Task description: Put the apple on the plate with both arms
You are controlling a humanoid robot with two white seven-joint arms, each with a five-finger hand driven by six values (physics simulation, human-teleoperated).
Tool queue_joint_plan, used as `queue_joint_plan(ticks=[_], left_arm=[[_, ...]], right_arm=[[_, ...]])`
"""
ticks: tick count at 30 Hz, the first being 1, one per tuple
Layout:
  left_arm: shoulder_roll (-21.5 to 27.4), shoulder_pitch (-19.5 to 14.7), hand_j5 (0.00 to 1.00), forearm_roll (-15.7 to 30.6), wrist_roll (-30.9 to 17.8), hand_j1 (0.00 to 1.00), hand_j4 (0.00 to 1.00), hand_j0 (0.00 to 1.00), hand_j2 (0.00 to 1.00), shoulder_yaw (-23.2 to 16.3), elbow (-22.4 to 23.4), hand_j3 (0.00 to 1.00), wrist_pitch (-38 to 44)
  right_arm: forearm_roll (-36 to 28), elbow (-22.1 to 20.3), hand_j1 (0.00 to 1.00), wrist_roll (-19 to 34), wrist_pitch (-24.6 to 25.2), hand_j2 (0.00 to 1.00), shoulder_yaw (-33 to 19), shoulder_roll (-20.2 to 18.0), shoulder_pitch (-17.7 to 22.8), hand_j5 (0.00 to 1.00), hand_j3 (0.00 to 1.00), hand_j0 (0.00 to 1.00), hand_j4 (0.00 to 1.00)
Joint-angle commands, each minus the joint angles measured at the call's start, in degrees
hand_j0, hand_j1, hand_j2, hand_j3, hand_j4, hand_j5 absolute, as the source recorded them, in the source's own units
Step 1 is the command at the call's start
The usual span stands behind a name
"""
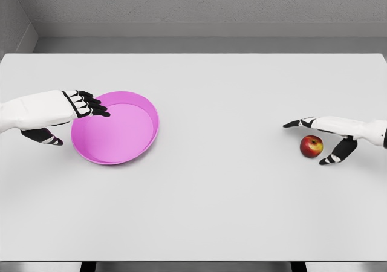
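A small red apple (pixel 311 145) rests on the white table at the right. My right hand (pixel 314 140) is open around it: the fingers (pixel 297 124) reach past it on the far side and the thumb (pixel 337 153) lies on the near side, with a gap to the fruit on both sides. At the left sits a pink plate (pixel 116 127) with a raised rim, tilted slightly. My left hand (pixel 75 118) is at the plate's left rim, its fingers (pixel 92 104) spread over the edge and the thumb (pixel 43 136) below and outside it. Whether it grips the rim is unclear.
The white table (pixel 217 181) spans the whole view, with its front edge at the bottom and a grey wall behind the far edge.
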Motion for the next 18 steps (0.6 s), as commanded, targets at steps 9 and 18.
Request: queue_joint_plan(ticks=[9, 18], left_arm=[[0.06, 0.09, 1.00, 0.34, 0.03, 1.00, 1.00, 1.00, 1.00, -0.02, 0.00, 1.00, 0.11], [0.15, 0.09, 1.00, 0.34, 0.03, 1.00, 1.00, 1.00, 1.00, 0.60, 0.00, 1.00, 0.11]], right_arm=[[-0.33, 0.20, 0.54, -0.14, 0.05, 0.54, -0.05, 0.25, -0.18, 0.54, 0.54, 0.54, 0.54], [-0.50, 0.12, 0.49, -0.14, 0.05, 0.49, -0.14, 0.34, -0.26, 0.49, 0.49, 0.49, 0.49]])
